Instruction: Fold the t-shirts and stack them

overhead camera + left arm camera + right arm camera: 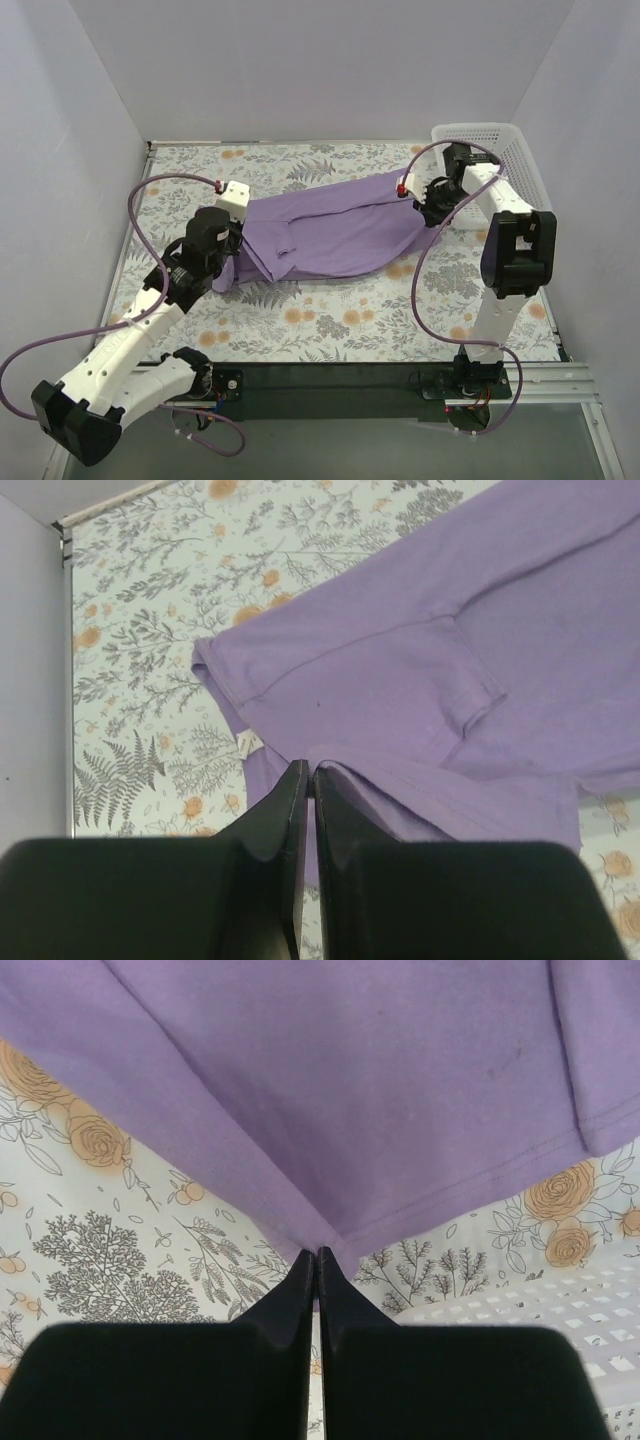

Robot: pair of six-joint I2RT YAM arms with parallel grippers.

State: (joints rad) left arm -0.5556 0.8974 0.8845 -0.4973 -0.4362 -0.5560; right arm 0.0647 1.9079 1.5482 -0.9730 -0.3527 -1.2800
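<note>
Between the left end effector (305,770) and right end effector (317,1252), the t-shirt (330,225) stretches lengthwise. Both pinch its edges.

- The top external camera looks down from above and behind the arm bases, far enough back to take in the whole flowered table (350,320), the walls (80,120) and the white basket (525,165).
- The left wrist camera looks along the left gripper (304,770), close over the t-shirt (450,660), toward the table's far left corner.
- The right wrist camera sits nearer still, looking along the right gripper (316,1253) at the cloth's edge, with basket lattice at lower right.
- All three views share the t-shirt and the table.
</note>
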